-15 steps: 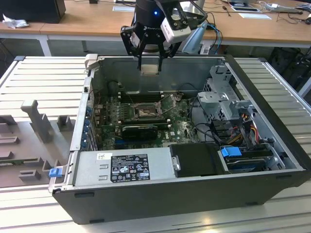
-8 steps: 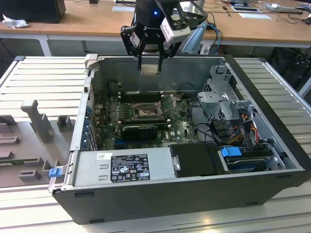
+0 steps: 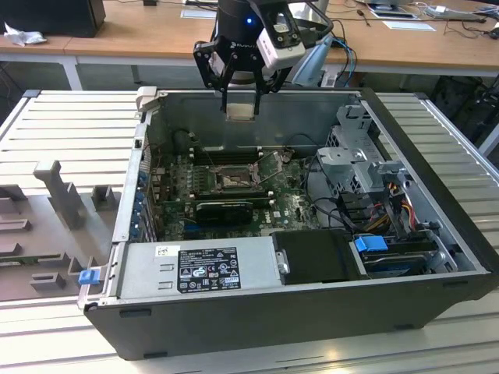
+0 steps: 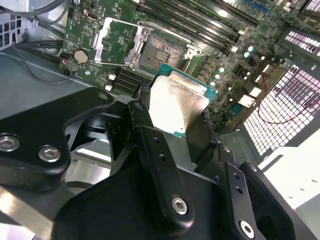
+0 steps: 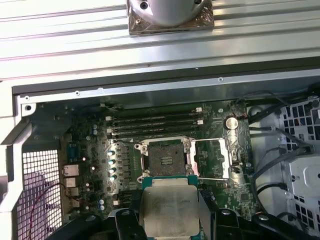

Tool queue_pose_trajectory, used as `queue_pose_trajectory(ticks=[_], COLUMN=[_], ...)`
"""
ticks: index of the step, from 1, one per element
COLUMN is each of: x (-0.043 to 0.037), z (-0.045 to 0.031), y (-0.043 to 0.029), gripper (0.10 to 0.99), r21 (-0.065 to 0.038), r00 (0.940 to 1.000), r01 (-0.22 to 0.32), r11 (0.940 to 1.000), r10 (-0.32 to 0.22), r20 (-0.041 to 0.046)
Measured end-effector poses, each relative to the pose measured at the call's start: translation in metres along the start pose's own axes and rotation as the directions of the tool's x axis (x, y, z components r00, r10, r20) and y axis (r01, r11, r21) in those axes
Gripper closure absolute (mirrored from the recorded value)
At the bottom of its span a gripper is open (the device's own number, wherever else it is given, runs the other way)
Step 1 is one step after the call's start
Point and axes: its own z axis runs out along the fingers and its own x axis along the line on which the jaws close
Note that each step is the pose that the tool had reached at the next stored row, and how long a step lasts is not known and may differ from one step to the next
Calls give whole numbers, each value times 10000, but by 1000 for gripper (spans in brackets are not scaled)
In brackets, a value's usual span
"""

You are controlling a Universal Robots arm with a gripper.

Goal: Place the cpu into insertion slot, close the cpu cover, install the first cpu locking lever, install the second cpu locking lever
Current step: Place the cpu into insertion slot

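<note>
hand (image 3: pixel 240 111) clamped on cpu (image 5: pixel 169 212), above empty insertion slot (image 5: pixel 164 159), cpu cover (image 4: pixel 102 41) open

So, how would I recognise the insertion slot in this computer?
Inside the open computer case lies a green circuit board. Near its middle sits the insertion slot, with dark centre and silvery rim. Unlike the long black memory slots nearby, it is square, beside the opened cpu cover.
</note>
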Motion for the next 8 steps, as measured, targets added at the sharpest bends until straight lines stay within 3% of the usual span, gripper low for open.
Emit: queue_pose_trajectory(ticks=[8], x=[0], z=[0], y=[0], gripper=[557], r21=[-3], r00=[9999], r01=[-129], r11=[9999], r10=[129], r20=[12])
